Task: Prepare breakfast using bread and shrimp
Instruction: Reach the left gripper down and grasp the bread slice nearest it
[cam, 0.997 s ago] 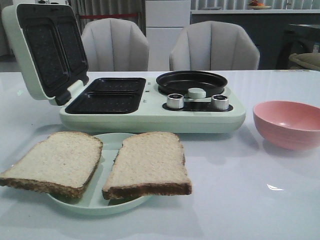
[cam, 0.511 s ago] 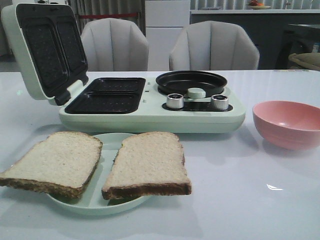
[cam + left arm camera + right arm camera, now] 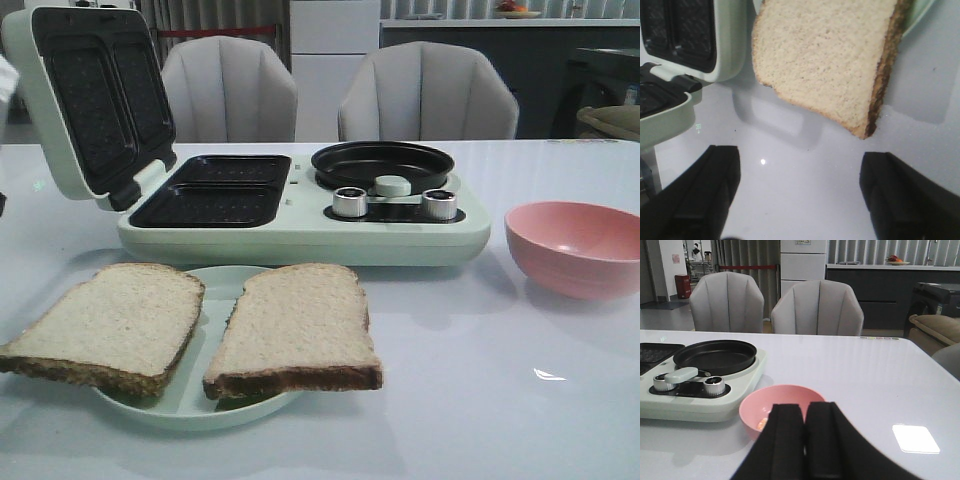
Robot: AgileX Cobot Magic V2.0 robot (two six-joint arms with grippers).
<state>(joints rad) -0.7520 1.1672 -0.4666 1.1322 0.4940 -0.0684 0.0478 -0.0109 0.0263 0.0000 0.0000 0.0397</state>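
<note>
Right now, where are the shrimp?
In the right wrist view, a bit of shrimp peeks from inside the pink bowl, which sits on the table's right side, beside the green breakfast maker.

Porous, matt-crumbed bread lies on a smooth pale-green plate atop a glossy white table; the breakfast maker pairs satin plastic, dark textured plates and shiny metal knobs.

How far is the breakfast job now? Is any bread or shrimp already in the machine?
Nothing looks cooked yet. The sandwich maker stands open, its plates and round pan empty. Both bread slices lie on the green plate. Something pale orange, probably shrimp, sits in the pink bowl. The left gripper is open above the table near one slice, holding nothing; the right gripper is mostly shut, probably holding something. All loading is left.
</note>
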